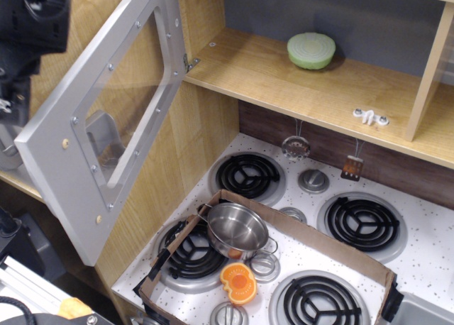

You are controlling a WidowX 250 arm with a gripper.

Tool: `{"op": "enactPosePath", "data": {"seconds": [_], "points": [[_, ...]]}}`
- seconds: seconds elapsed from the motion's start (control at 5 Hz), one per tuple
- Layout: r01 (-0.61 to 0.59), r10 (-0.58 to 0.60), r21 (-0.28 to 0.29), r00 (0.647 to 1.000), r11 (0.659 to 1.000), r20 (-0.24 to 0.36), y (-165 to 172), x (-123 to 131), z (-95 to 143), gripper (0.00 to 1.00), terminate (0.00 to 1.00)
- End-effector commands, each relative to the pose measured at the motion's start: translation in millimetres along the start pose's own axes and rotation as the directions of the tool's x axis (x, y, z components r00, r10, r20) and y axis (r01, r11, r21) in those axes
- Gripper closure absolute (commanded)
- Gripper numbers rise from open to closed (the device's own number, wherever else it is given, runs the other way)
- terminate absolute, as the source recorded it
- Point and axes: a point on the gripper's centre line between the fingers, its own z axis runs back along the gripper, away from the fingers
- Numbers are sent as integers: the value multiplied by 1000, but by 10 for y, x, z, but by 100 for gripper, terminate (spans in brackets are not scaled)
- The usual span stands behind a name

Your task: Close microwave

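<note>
The microwave is a wooden compartment (284,84) whose silver-grey door (67,151) with a clear window stands wide open, swung out to the left on a hinge (189,62). A grey object (106,135) shows through the window. My black gripper (18,69) is at the top left edge of the frame, beside the door's outer upper edge, on the far side from the compartment. It is partly cut off, and its fingers do not show clearly. I cannot tell whether it touches the door.
A green cabbage half (311,50) lies inside the compartment. Below is a toy stove (425,254) with four burners. A cardboard tray (312,236) on it holds a steel pot (236,229) and an orange piece (238,282). Small utensils (296,146) hang on the back wall.
</note>
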Motion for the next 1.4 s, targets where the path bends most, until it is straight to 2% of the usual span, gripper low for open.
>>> {"op": "enactPosePath", "data": {"seconds": [0.0, 0.4, 0.6, 0.8, 1.0, 1.2], "points": [[-75, 69, 23, 979, 997, 191, 130, 437, -72, 0, 0], [-97, 68, 64, 932, 993, 355, 173, 1168, -8, 0, 0], [-96, 51, 77, 889, 992, 455, 214, 1550, 85, 0, 0], [-60, -2, 109, 869, 992, 495, 305, 1926, 230, 0, 0], [-20, -54, 136, 854, 990, 518, 394, 2156, 313, 0, 0], [15, -117, 190, 834, 982, 539, 464, 2345, 378, 0, 0]]}}
